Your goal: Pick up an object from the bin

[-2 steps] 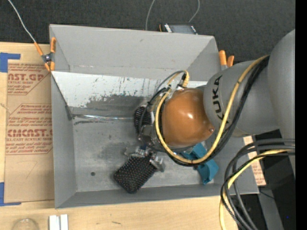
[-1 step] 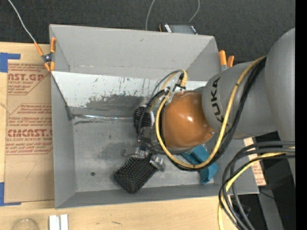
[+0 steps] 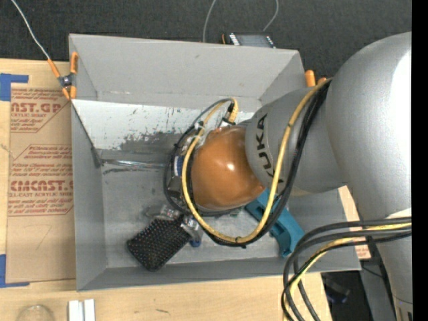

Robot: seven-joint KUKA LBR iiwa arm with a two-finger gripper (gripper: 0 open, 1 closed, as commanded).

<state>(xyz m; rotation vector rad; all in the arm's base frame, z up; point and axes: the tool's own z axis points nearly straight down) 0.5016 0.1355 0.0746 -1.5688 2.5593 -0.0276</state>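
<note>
1. Find the gripper (image 3: 180,221) low inside the grey metal bin (image 3: 127,119), down by the floor's near edge (bottom of the view), left of middle, under the arm's orange cover (image 3: 224,169).
2. Cannot tell how far open it is, nor whether it has hold of anything; largely hidden by the cover.
3. Note a black, rough-textured oblong thing (image 3: 155,244) lying flat toward the floor's near-left corner. Its upper right end is just beside or touching the gripper; cannot tell which.
4. Note a blue plastic piece (image 3: 284,227) toward the near-right corner, partly under the arm, apart from the gripper.
5. Judge the task roughly half through: reach into the bin made, tool down at about floor level.
6. Judge as left to do: secure a grip, likeliest on the black thing as the nearest, then lift clear of the bin. See nothing raised off the floor.
</note>
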